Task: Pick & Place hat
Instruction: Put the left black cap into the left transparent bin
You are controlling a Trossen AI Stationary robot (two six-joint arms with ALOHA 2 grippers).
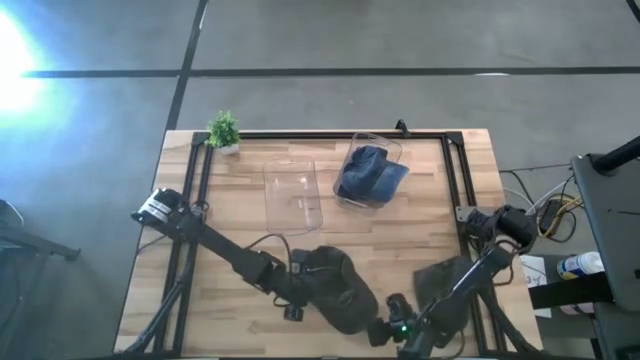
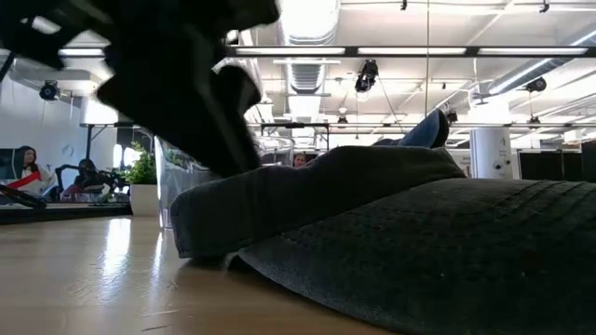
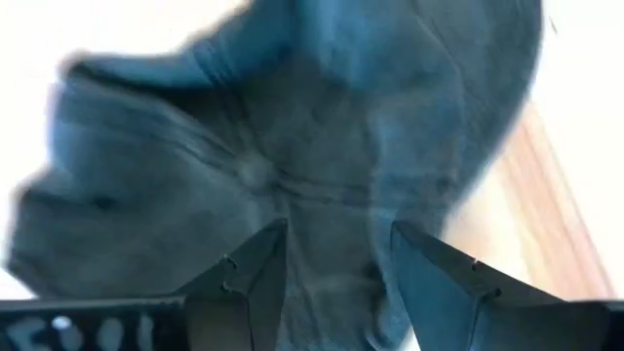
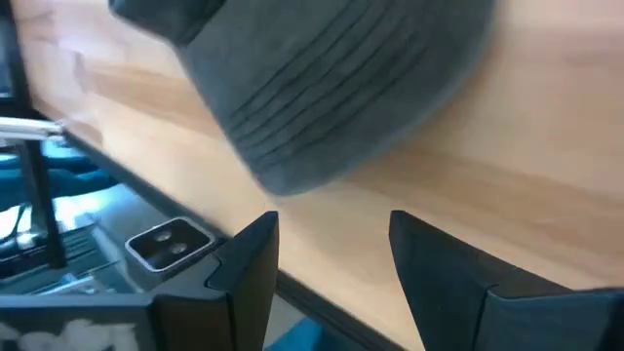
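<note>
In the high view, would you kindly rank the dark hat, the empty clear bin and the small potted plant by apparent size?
1. Dark hat: clearly largest.
2. Empty clear bin: next.
3. Potted plant: clearly smallest.

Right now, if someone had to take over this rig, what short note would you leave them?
Left claw: open, fingers over the crown of the dark hat at the near middle of the table, not yet closed on it.
Right claw: open, empty, at the near edge just past the hat's brim.
Two clear bins stand at the far side: one empty, the other holding a blue hat.
Done: approach only. Left: grip the dark hat, lift it and place it, probably in the empty bin.
</note>
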